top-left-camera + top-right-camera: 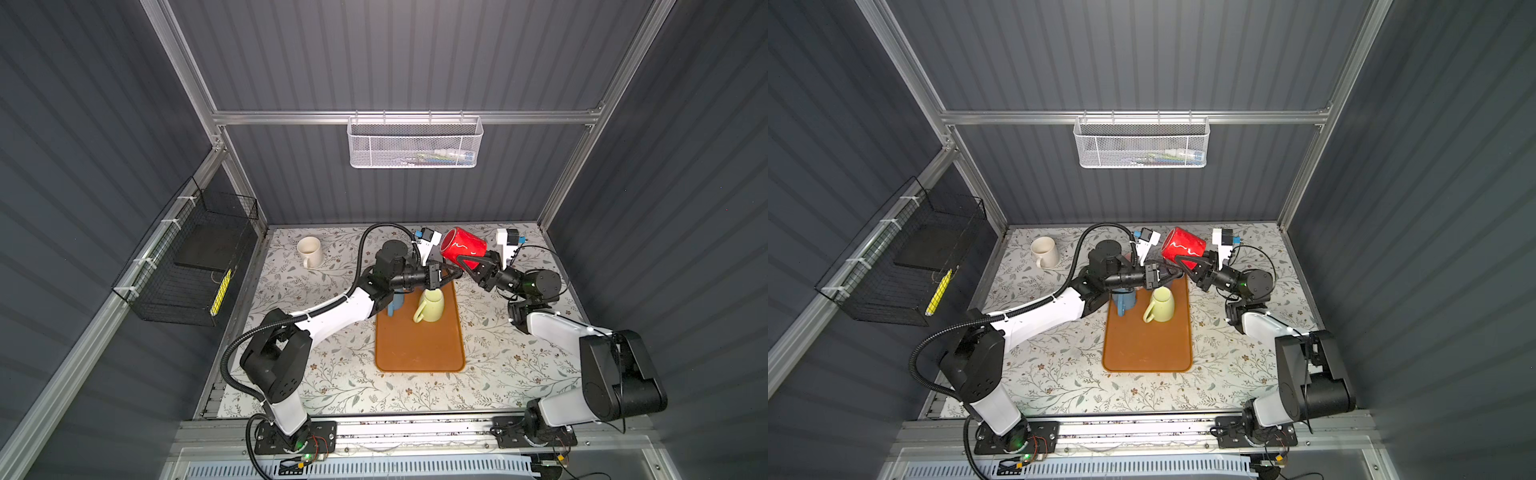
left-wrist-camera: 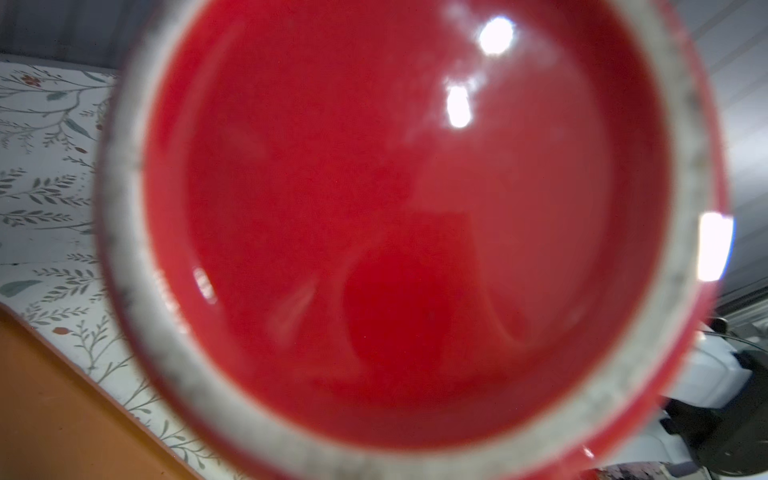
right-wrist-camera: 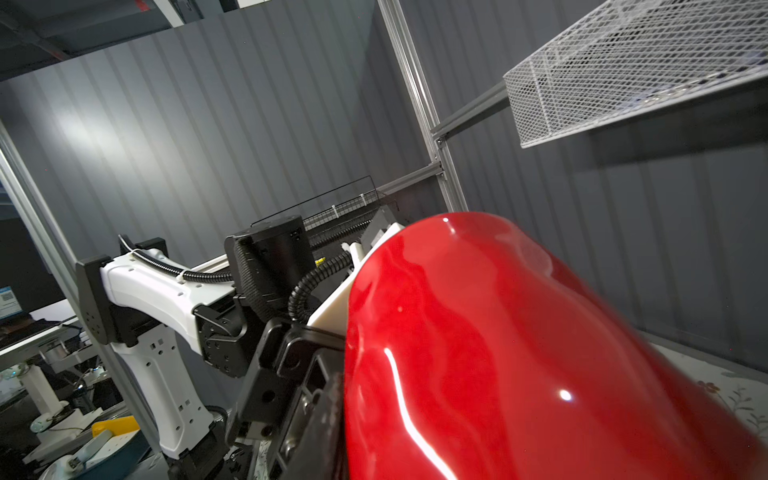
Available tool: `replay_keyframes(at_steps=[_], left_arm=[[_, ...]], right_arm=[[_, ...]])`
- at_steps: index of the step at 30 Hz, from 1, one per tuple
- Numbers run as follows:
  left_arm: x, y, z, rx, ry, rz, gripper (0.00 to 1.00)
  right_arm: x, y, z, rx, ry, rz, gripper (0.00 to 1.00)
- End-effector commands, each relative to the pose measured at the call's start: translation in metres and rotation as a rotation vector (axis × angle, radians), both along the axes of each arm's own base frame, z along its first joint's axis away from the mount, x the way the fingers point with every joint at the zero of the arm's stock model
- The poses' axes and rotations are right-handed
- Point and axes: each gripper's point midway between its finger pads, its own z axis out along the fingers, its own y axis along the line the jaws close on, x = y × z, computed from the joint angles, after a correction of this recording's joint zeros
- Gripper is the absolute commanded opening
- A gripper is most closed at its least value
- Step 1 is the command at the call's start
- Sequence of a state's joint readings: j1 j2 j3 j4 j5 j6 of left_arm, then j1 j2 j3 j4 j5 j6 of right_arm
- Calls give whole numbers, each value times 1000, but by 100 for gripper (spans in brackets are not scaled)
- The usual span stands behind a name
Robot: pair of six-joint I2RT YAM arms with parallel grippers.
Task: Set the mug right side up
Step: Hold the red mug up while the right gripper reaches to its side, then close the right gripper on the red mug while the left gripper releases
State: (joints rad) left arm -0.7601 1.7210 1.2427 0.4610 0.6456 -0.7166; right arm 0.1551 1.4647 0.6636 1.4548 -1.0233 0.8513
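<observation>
In both top views a glossy red mug (image 1: 463, 245) (image 1: 1183, 245) hangs on its side in the air over the far end of the orange tray, its base turned left. The left wrist view is filled by that base (image 2: 415, 208), and the right wrist view by the mug's red wall (image 3: 519, 353). My left gripper (image 1: 451, 272) (image 1: 1173, 274) reaches in from the left just under the mug and is shut on it. From the right, my right gripper (image 1: 462, 262) (image 1: 1181, 261) has its fingers drawn together against the mug's underside. The handle is hidden.
On the orange tray (image 1: 419, 353) a yellow-green mug (image 1: 430, 307) stands upside down. A blue mug (image 1: 395, 305) sits partly under my left arm. A cream mug (image 1: 309, 251) stands upright at the back left. A white mesh basket (image 1: 415, 143) hangs on the rear wall.
</observation>
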Motion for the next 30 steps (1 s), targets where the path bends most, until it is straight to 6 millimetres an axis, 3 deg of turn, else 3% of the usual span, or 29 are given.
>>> replay_keyframes(at_steps=[1, 4, 14, 24, 30], left_arm=[[6, 0, 7, -17, -68, 39, 0], [7, 0, 5, -8, -68, 43, 6], [8, 1, -3, 9, -57, 50, 27], [11, 9, -13, 56, -63, 88, 32], [16, 20, -18, 108, -77, 132, 37]], right_arm=[[0, -2, 23, 35, -66, -29, 9], [0, -3, 25, 41, -67, -35, 0], [9, -5, 21, 57, -24, -45, 0], [25, -8, -24, 23, 128, -85, 0], [29, -13, -41, -33, 177, -138, 0]])
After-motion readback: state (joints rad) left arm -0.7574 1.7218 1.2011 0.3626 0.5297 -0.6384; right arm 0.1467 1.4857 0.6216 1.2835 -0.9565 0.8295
